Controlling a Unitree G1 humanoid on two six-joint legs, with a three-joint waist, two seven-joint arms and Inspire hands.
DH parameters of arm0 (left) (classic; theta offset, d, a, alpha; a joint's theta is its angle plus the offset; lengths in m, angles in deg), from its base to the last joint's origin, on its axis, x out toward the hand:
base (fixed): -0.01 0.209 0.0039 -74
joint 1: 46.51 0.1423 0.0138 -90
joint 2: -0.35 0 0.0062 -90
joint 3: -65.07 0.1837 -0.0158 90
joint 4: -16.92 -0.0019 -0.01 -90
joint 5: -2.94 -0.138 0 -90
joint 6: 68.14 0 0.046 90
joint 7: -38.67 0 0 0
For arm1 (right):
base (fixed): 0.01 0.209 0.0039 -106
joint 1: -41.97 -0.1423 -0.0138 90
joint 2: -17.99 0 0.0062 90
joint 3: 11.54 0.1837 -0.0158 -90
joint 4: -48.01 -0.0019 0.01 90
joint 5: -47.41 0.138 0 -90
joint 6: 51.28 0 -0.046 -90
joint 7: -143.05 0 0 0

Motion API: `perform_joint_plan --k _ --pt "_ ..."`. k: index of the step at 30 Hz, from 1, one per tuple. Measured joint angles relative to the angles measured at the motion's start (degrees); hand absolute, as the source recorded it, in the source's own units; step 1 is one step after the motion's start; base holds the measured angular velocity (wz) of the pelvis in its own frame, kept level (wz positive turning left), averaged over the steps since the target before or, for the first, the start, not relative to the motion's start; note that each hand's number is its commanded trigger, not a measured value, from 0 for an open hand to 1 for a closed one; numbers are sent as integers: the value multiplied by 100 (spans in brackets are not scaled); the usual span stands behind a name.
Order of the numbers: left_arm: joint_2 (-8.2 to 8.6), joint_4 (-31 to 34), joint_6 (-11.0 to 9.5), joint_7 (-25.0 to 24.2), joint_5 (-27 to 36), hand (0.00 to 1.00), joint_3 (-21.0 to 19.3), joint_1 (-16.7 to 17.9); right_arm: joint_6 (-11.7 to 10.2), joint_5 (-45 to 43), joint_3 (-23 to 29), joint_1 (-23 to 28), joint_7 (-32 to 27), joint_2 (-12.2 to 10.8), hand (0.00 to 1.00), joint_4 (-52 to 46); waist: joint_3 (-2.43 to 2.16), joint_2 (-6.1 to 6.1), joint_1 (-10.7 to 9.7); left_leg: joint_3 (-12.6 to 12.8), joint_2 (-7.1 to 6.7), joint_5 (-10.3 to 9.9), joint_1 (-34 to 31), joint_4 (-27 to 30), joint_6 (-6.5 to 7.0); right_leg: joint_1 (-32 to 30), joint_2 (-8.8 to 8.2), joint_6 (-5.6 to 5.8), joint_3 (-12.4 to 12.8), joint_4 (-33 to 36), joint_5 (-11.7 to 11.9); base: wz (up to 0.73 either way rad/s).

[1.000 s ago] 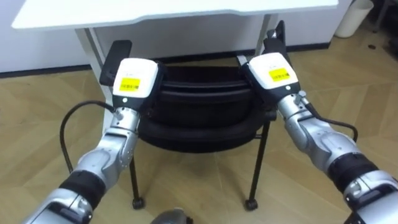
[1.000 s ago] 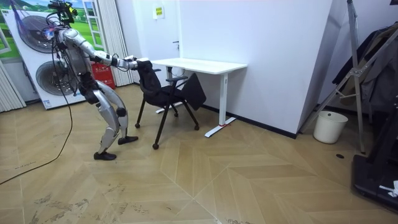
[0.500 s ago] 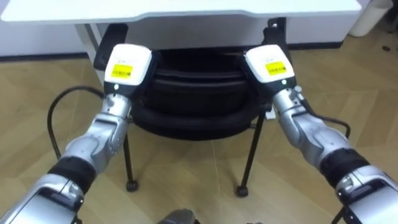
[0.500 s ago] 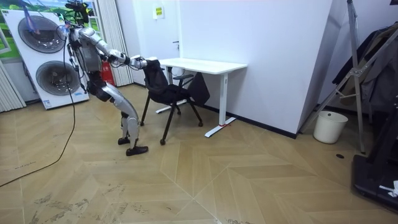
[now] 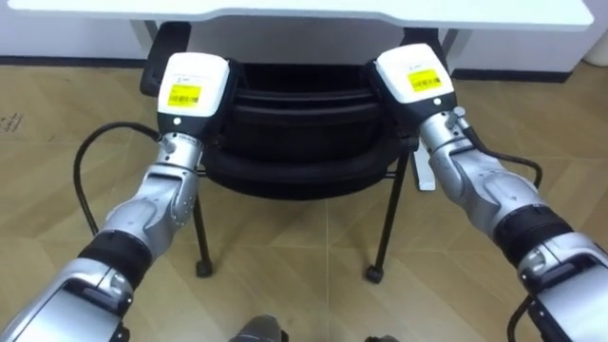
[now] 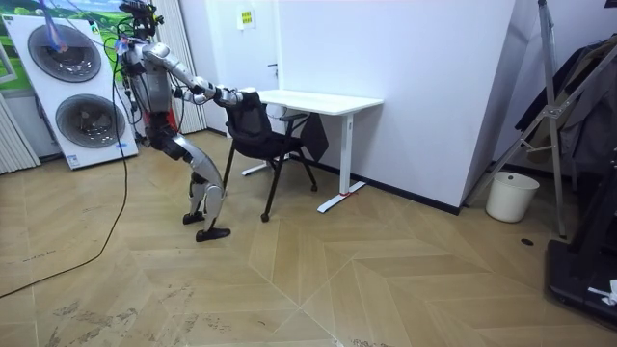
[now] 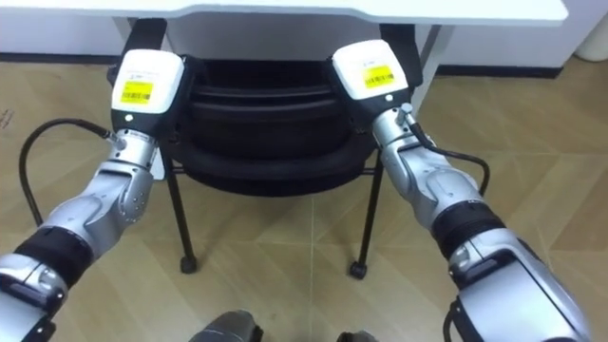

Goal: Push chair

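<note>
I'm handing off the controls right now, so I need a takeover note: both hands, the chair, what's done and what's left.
Left hand: set against the left side of the backrest of the black four-legged chair; whether it grips is hidden.
Right hand: the same on the right side.
Chair: faces the white desk, with the backrest top near the desk's front edge.
Done: chair stands at the desk.
Left: probably a short further push, then let go.

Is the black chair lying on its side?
No, the chair stands upright on its legs on the floor, right beside the white desk.
</note>
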Motion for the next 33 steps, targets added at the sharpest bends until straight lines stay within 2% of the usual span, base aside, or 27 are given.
perform_joint_plan --k 3,4,5,6,7,8,9,10,11,12,13,14,15,16,17,18,19,21,23,25,27,30,31,32,33 --pt "43 -12 70 34 -45 100 50 75 -11 10 -6 29 148 -11 100 7 3 27 55 345 217 -67 -43 877 79 110 -78 -32 -67 313 -276 -12" --pt "53 12 110 58 -41 100 94 140 -37 24 -7 66 208 -14 100 10 -21 90 66 459 303 -44 -127 1351 89 207 -148 -1 -186 459 -445 -17" --pt "66 4 148 60 -30 100 133 174 -51 32 -5 94 236 -10 100 12 -67 165 71 506 370 4 -242 1675 129 247 -178 57 -262 584 -573 -14" --pt "66 -4 163 61 -30 100 137 174 -58 33 -2 95 256 -12 100 15 -70 173 67 540 388 38 -282 1739 144 265 -186 88 -259 643 -627 7" --pt "76 -31 195 55 -25 100 184 157 -84 58 11 106 259 -15 100 55 -77 149 18 594 370 88 -315 1814 133 288 -167 182 -192 704 -708 31" --pt "88 -33 247 53 7 100 248 135 -98 75 24 136 257 -1 100 57 -84 139 -71 590 318 164 -370 1913 154 280 -28 183 -50 711 -751 42" --pt "90 -34 262 53 28 100 285 132 -98 72 33 157 247 -3 100 62 -82 137 -115 573 277 219 -395 1977 158 282 37 175 29 717 -755 43" --pt "145 -106 272 45 65 100 338 137 -104 72 65 250 225 3 100 81 -92 99 -158 565 197 318 -382 2048 181 307 120 171 233 744 -759 23" --pt "211 -185 269 41 75 100 330 155 -116 68 73 322 197 -1 100 79 -90 84 -148 557 128 453 -355 2129 208 353 205 173 481 772 -759 12" --pt "223 -238 261 35 82 100 329 176 -114 67 67 357 187 1 100 81 -72 94 -141 577 101 495 -351 2154 204 422 235 174 570 773 -758 0" --pt "259 -243 241 44 84 100 310 245 -116 42 61 409 182 -9 100 77 -46 53 -113 589 13 406 -286 2094 206 462 262 195 741 774 -750 15" --pt "297 -233 190 50 92 100 313 254 -133 44 60 441 178 30 100 18 -58 51 -204 567 -72 224 -275 1627 183 450 266 254 848 761 -738 23" --pt "319 -228 178 55 93 100 313 252 -155 44 61 440 178 111 100 6 -48 37 -260 575 -104 170 -267 1255 159 424 273 292 932 762 -728 12" --pt "359 -238 174 76 93 100 309 250 -182 42 61 421 174 185 100 17 -45 51 -226 576 -116 168 -187 475 156 327 337 371 1163 759 -688 -47" --pt "386 -229 140 109 96 100 311 250 -233 29 54 385 127 241 100 70 -58 44 -87 773 -90 183 -129 215 249 183 381 447 1447 750 -650 -72" --pt "409 -217 138 126 108 100 308 250 -242 4 54 352 96 248 100 83 -57 56 -46 869 -90 149 -110 132 307 142 390 525 1552 688 -603 -71" --pt "408 -209 132 144 122 100 283 229 -234 -29 61 333 14 259 100 44 -103 146 -49 892 -131 135 -146 16 336 86 394 609 1603 518 -472 -37" --pt "394 -216 129 145 124 100 272 130 -215 -29 67 280 -67 245 100 48 -84 120 -47 953 -143 171 -154 -148 426 68 355 681 1599 301 -301 -17" --pt "334 -163 129 134 117 100 281 67 -211 5 77 229 -110 232 100 66 -83 123 -54 973 -133 301 -170 -262 583 82 358 751 1603 56 -106 -14" --pt "288 -142 107 116 117 100 284 31 -204 26 76 212 -142 224 100 64 -80 128 -67 1006 -141 359 -160 -318 678 118 339 811 1597 -61 -49 -9" --pt "245 -124 80 84 111 100 295 -6 -166 44 77 212 -180 200 100 65 -64 124 -93 1016 -142 387 -113 -406 732 211 327 875 1578 -235 11 -3" --pt "114 6 77 17 102 100 286 -58 -122 54 78 155 -193 170 100 4 -68 92 -100 1052 -141 439 -109 -622 807 233 315 906 1583 -555 158 -10" --pt "96 34 82 -18 91 100 274 -86 -84 61 78 151 -199 168 15 -32 -70 85 -99 1072 -139 479 -92 -717 824 260 309 916 1579 -690 248 -5" --pt "56 108 89 -55 87 100 276 -86 -80 65 77 150 -213 182 0 -60 -78 65 -108 1094 -146 519 -74 -802 835 282 297 922 1579 -798 296 -4" --pt "35 149 94 -73 83 45 276 -86 -91 65 76 150 -216 196 0 -78 -81 47 -108 1118 -152 535 -62 -855 854 285 280 935 1581 -846 314 0"
